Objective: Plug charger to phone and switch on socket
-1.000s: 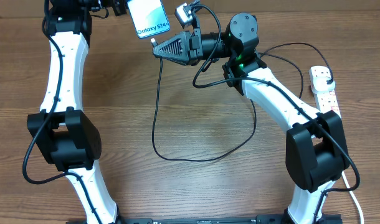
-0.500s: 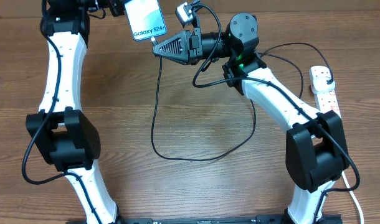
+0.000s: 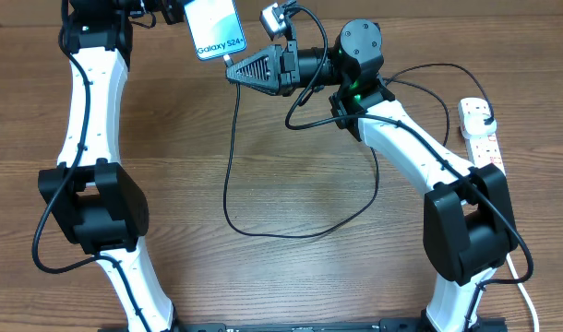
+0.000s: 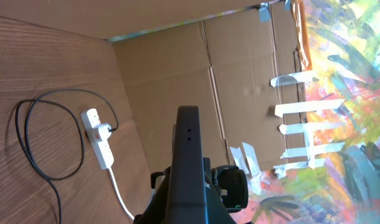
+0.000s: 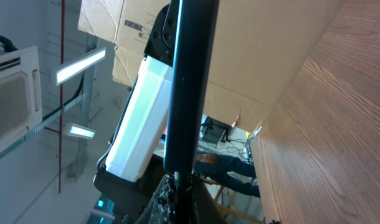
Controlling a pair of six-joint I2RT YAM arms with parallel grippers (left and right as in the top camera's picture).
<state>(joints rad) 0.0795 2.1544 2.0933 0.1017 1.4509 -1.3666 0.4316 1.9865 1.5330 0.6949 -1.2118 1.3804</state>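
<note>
Phone [image 3: 217, 26] is held clear of the bench [image 3: 171, 166], above its far edge and left of centre in the overhead view. The lit screen faces up, with the dark text at the near end. The left fingers [image 3: 179, 11] are closed on the far left part of the phone, and no gap shows between them and the casing.

The charger [image 3: 228, 175] has its small connector tip near the middle of the phone's bottom edge. The overhead view does not show whether the tip is seated in the port or only touching it. The right fingers [image 3: 233, 74] are closed on the charger just behind the tip and point left toward the phone. In the right wrist view the dark edge of the phone lies just beside these closed fingers.

From the tip, the cable hangs down to the bench and curves through a wide loop near the bench centre. It then rises past the right arm and runs to the far end of the socket [image 3: 485, 143].

The socket lies flat at the right edge of the bench, well apart from the phone. The position of its switches cannot be read. A white cord [image 3: 524, 295] leaves its near end and runs toward the front edge.
</note>
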